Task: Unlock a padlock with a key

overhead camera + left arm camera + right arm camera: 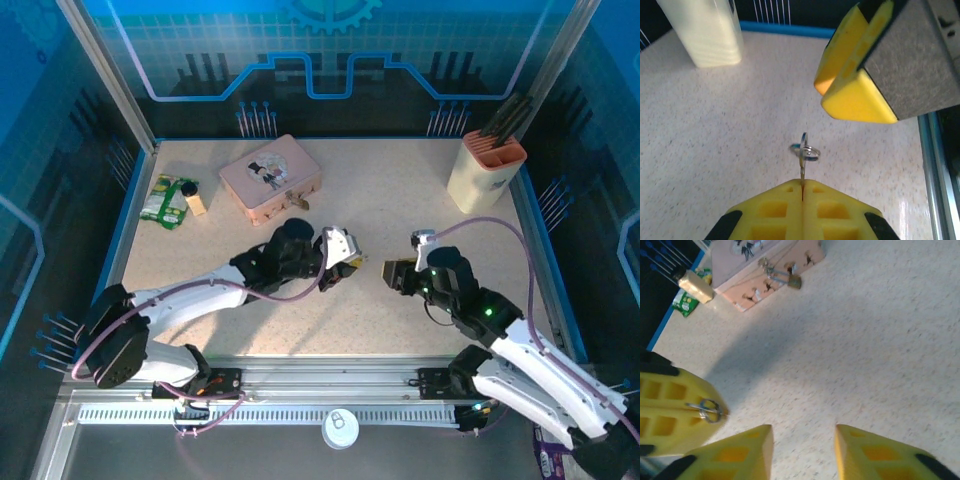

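Brass padlock [794,282] against pink tin [262,190]; silvery key [803,150] between left jaws.

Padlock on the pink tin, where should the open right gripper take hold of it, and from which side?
I'd pinch the padlock by its brass body, coming from the open table side; its shackle hooks into the pink tin behind it, blocking that side.

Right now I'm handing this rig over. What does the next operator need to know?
Left gripper: shut on the key, with its ring end sticking out past the fingertips.
Right gripper: open, empty, close to the left one and facing it.
Padlock: hanging at the front of the pink tin, no gripper near it.
Done: key is in hand.
Left: carry the key to the padlock, insert it and turn; a regrip may be needed first.
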You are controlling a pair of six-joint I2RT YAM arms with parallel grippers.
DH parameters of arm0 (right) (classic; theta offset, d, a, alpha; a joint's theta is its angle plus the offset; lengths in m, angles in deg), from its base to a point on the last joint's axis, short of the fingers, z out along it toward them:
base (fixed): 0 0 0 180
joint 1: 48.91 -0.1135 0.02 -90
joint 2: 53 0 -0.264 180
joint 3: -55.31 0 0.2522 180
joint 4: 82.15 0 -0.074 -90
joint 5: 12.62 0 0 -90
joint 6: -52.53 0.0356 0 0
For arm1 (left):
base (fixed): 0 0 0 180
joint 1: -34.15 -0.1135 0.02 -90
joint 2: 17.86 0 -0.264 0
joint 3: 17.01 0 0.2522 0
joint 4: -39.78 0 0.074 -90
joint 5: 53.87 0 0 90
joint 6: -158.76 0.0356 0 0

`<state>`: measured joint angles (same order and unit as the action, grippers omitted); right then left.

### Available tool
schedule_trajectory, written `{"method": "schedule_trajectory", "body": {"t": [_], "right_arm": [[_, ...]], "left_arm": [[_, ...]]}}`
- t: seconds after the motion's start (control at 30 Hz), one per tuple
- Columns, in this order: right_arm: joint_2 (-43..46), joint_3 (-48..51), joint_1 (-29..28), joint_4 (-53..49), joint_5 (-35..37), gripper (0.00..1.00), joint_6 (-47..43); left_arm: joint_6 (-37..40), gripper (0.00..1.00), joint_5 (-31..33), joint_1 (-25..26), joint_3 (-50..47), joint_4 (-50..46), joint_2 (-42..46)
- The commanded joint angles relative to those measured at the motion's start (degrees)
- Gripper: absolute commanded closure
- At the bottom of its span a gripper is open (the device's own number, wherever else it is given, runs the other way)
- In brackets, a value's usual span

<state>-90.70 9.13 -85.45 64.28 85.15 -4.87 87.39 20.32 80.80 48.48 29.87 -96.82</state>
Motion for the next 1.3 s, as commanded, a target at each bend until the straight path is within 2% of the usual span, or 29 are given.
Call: {"method": "schedule_trajectory", "body": {"t": [0.0, 0.1, 0.23, 0.4, 0.5, 0.63, 0.77, 1.07, 1.27], "right_arm": [[5.28, 7.62, 1.77, 15.41, -6.20, 0.55, -10.02], [9.06, 14.31, 2.26, 24.07, -8.77, 0.53, -11.24], [8.73, 20.74, 2.35, 37.01, -16.86, 0.52, -11.18], [2.77, 25.26, 2.34, 52.91, -26.05, 0.51, -11.98], [-1.75, 26.16, 2.34, 61.91, -31.37, 0.51, -13.09], [-8.76, 25.41, 1.91, 69.82, -36.95, 0.57, -14.86], [-13.26, 25.38, 1.16, 76.27, -38.59, 0.61, -15.27], [-15.99, 22.85, -3.99, 73.03, -38.04, 0.66, -21.27], [-16.25, 22.71, -4.33, 71.63, -35.61, 0.70, -22.71]], "left_arm": [[8.67, 1.00, 1.95, -0.42, 9.17, -31.17, -2.56], [12.05, 1.00, 2.04, -0.28, 18.80, -45.08, -6.41], [17.29, 1.00, 6.21, 0.10, 29.37, -60.93, -10.76], [19.72, 1.00, 8.77, 0.69, 37.57, -70.79, -14.10], [20.15, 1.00, 8.48, 1.61, 39.60, -72.40, -14.97], [20.22, 1.00, 8.06, 2.89, 40.73, -73.03, -15.74], [20.55, 1.00, 6.57, 3.66, 40.91, -72.77, -15.92], [20.58, 1.00, 3.92, 4.50, 40.17, -71.62, -16.12], [21.02, 1.00, 3.26, 5.20, 39.16, -71.36, -15.63]]}}
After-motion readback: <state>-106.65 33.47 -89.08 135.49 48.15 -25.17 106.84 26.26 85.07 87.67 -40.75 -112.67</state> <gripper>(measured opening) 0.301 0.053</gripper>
